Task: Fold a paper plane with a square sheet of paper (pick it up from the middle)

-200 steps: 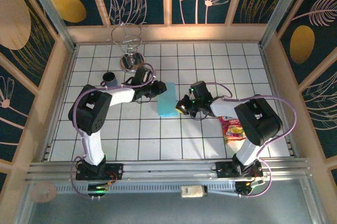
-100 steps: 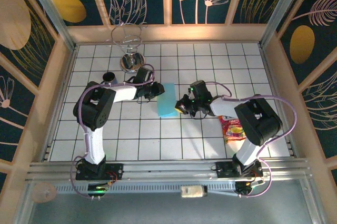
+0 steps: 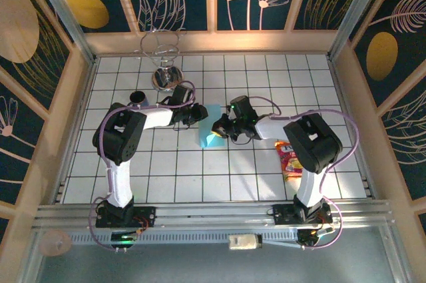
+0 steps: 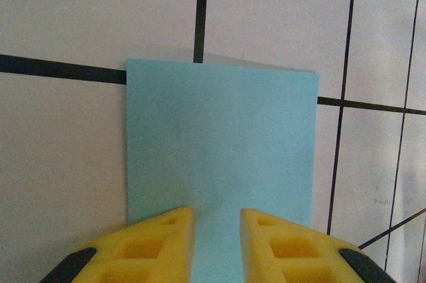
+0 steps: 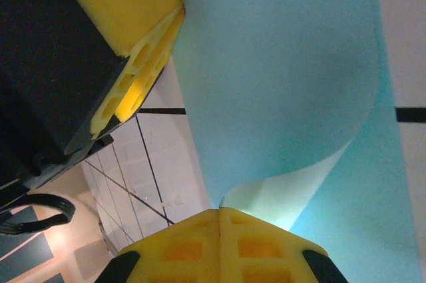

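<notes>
Left end effector [image 3: 199, 115] and right end effector [image 3: 219, 127] face each other tip to tip in my overhead view, with the square sheet of paper [image 3: 210, 139] on the counter [image 3: 166, 170] directly beneath both. On the left wrist camera, its fingers stand slightly apart and the flat, folded sheet stretches ahead of them; I judge it's there to pin the paper down. On the right wrist camera, that end effector's fingers are pinched together on a curled-up flap arching toward the left one, likely to form a fold.
</notes>
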### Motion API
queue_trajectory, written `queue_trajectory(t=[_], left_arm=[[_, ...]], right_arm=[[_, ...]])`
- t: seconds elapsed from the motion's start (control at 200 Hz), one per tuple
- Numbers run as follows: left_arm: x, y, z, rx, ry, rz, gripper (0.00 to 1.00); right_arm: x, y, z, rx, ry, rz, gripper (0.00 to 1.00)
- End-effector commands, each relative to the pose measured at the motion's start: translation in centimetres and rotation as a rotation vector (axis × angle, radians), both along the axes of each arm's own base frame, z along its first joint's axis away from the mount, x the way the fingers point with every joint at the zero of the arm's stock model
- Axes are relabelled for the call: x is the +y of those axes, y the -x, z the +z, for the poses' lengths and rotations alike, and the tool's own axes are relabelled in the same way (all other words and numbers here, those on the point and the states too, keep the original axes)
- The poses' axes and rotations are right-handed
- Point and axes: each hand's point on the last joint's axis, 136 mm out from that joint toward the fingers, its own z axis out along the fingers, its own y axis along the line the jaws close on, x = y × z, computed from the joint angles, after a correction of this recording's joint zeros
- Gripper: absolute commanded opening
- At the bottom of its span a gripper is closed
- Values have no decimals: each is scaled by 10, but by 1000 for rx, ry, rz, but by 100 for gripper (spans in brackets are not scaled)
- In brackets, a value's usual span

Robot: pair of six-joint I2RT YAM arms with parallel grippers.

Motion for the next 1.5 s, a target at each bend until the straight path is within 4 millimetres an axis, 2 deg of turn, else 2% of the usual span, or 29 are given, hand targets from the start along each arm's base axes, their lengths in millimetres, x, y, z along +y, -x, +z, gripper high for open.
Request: queue_trajectory(t=[0.0, 0.29, 0.806, 1.186, 1.497], left_arm=[[6, 8, -9, 40, -29, -5, 25], [5, 6, 1, 20, -17, -7, 25], [5, 7, 1, 22, -13, -2, 25], [5, 7, 3, 20, -8, 3, 25], [5, 7, 2, 22, -6, 3, 25]], right_arm=[[15, -11, 9, -44, -46, 9, 0], [20, -23, 7, -66, -61, -14, 0], [30, -22, -4, -54, -62, 13, 0], [27, -28, -16, -42, -22, -24, 0], [28, -29, -16, -45, -38, -28, 0]])
